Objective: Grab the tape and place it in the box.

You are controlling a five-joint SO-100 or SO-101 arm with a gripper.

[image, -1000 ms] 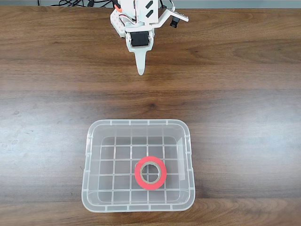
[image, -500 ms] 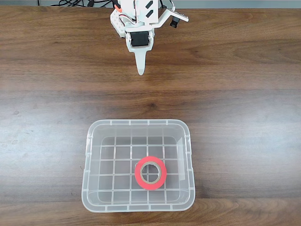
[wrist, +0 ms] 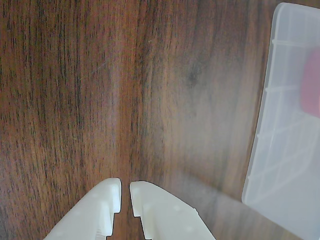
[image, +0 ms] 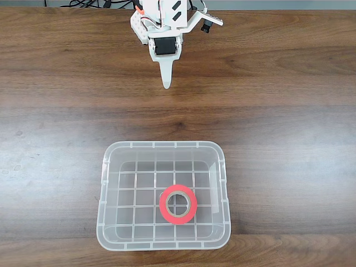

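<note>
From the fixed view, the arm sits folded up at the far edge of the table [image: 289, 83], its white hand [image: 166, 83] pointing down the wood toward us, well apart from everything else. It has hold of nothing. That looks like a parked pose to me — tucked out of the way, as you'd expect once the job is finished. Nearer the front edge is the box [image: 105, 189], a clear plastic bin with rounded corners and a grid showing through its floor. And there's the tape [image: 178, 204], lying flat on that grid, a little toward the right and the near side, hole facing up. It's a bright red-orange ring around a beige cardboard core, small against the box, with plenty of bare floor around it. It touches none of the walls. I'd call the task done.

Over to the wrist view: two white fingertips [wrist: 111, 192] poke up from the bottom edge with just a thin slit of dark wood between them — the hand [wrist: 125, 189] is all but closed, and empty. Beyond them is bare table grain. At the right side a cloudy corner of the box comes in, and through its wall a blurred pinkish-red patch, which I take to be the tape [wrist: 312, 82].
</note>
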